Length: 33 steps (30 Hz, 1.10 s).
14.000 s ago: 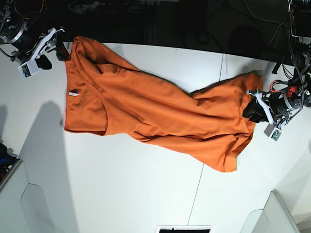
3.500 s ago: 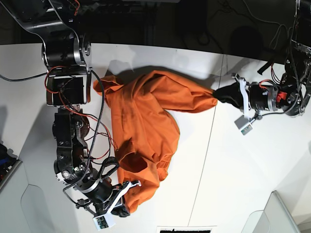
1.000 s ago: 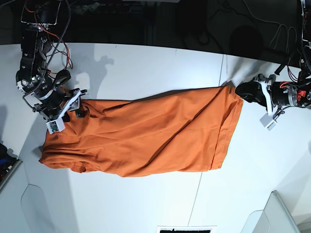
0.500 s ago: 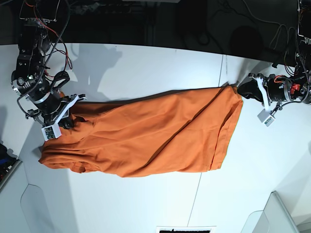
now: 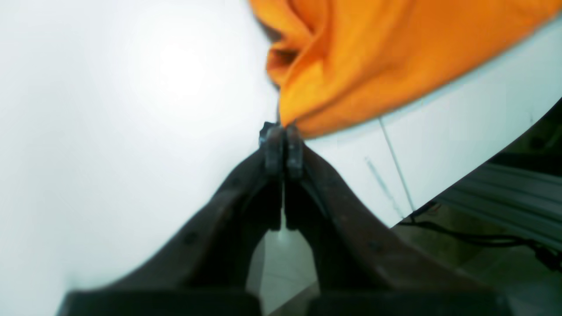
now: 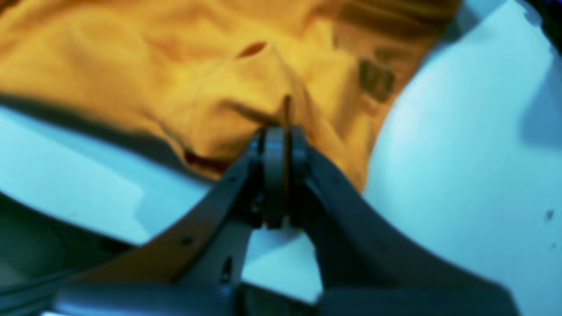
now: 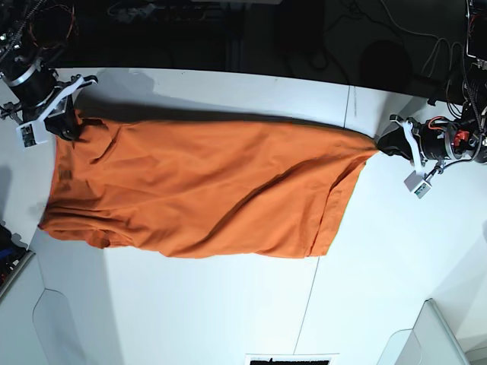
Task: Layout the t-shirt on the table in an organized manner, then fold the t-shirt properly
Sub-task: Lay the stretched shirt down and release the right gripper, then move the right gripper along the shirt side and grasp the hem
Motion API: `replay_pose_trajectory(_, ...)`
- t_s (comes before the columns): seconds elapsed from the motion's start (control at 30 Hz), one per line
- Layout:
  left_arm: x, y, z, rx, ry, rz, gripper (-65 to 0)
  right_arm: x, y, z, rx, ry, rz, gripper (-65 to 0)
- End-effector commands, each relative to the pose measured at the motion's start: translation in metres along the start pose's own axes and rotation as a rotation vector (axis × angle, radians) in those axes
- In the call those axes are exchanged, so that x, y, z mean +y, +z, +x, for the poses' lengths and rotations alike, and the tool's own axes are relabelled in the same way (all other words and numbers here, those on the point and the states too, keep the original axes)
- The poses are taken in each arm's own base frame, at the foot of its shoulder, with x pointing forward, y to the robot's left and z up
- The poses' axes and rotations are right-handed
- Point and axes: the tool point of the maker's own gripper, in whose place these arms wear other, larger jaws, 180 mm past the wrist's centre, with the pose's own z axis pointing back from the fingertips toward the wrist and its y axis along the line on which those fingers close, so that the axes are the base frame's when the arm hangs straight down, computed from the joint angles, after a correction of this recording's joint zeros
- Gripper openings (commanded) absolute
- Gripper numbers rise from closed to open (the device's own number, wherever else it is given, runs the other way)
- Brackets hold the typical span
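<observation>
Shirt (image 7: pixel 205 190) lies long across the tabletop (image 7: pixel 228 304), each end pinched tight: left pincer (image 7: pixel 380 142) one end, right pincer (image 7: pixel 70 125) the other.

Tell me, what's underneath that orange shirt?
Only the white table shows around the t-shirt. Whatever lies beneath the cloth is covered from view.

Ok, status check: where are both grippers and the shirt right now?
Left gripper shut on t-shirt corner, right gripper shut on opposite end. Shirt stretched lengthwise between them over the table, lower edge draped and wrinkled. Nothing in the way.
</observation>
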Motion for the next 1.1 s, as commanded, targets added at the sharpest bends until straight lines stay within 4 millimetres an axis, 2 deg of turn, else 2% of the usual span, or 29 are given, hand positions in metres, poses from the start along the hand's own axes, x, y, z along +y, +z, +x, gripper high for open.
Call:
replay_pose_trajectory(0.0, 0.006, 0.01, 0.015, -0.04, -0.02, 0.013, -64.8, 0.003, 0.005, 0.003, -0.015, 0.003, 0.019, -52.0)
replay_pose_trajectory(0.07, 0.005, 0.01, 0.016, -0.045, -0.017, 0.008, -60.9, 0.007, 0.007, -0.007, 0.012, -0.012, 0.035, -37.1)
replay_pose_trajectory(0.1, 0.004, 0.01, 0.017, -0.05, -0.014, 0.002, -57.4, 0.009, 0.008, -0.009, 0.016, -0.017, 0.04, -32.4)
replay_pose_trajectory(0.13, 0.003, 0.01, 0.017, -0.054, -0.011, -0.002, -54.0, 0.009, 0.009, -0.01, 0.017, -0.019, 0.041, -30.6)
replay_pose_trajectory(0.2, 0.001, 0.01, 0.018, -0.058, -0.005, -0.012, -49.4, 0.008, 0.009, -0.007, 0.005, -0.019, 0.037, -30.7)
replay_pose_trajectory(0.33, -0.004, 0.015, 0.018, -0.052, 0.021, -0.054, -49.4, -0.006, 0.01, 0.011, -0.061, -0.023, -0.004, -30.7)
replay_pose_trajectory(0.43, -0.002, 0.027, 0.021, -0.057, 0.041, -0.073, -49.4, -0.025, 0.01, 0.028, -0.11, -0.05, -0.074, -30.7)
replay_pose_trajectory(0.53, -0.008, 0.041, 0.029, -0.084, 0.084, -0.138, -48.7, -0.043, 0.008, 0.045, -0.168, -0.064, -0.15, -30.7)
replay_pose_trajectory(0.6, -0.013, 0.05, 0.038, -0.123, 0.102, -0.18, -43.0, -0.057, 0.004, 0.056, -0.218, -0.097, -0.195, -30.7)
replay_pose_trajectory(0.67, -0.013, 0.059, 0.049, -0.169, 0.104, -0.184, -35.9, -0.071, -0.005, 0.065, -0.253, -0.129, -0.216, -30.7)
replay_pose_trajectory(0.73, -0.012, 0.064, 0.057, -0.197, 0.089, -0.174, -31.8, -0.084, -0.018, 0.071, -0.264, -0.166, -0.225, -30.7)
replay_pose_trajectory(0.93, -0.01, 0.067, 0.07, -0.244, 0.073, -0.159, -31.7, -0.117, -0.056, 0.099, -0.309, -0.283, -0.224, -30.7)
replay_pose_trajectory(1.07, -0.006, 0.063, 0.074, -0.269, 0.063, -0.125, -31.7, -0.124, -0.092, 0.127, -0.319, -0.298, -0.186, -30.7)
